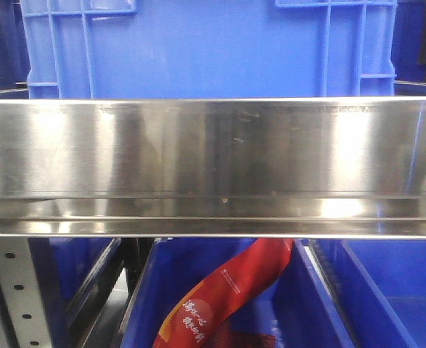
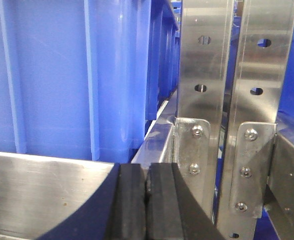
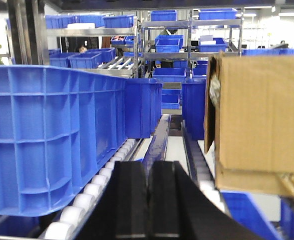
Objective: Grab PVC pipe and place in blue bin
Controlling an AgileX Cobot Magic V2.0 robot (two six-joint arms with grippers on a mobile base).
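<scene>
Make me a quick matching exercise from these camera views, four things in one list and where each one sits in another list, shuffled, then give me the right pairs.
Things:
1. red bag
2. cardboard box
3. steel rail
4. bolted bracket

Places:
A. right side of the right wrist view
B. across the middle of the front view
C. in a blue bin below the rail
D. on a perforated steel upright, left wrist view

Pairs: 1-C, 2-A, 3-B, 4-D

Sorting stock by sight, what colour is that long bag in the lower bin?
Red bag, exterior front-facing view.
</scene>
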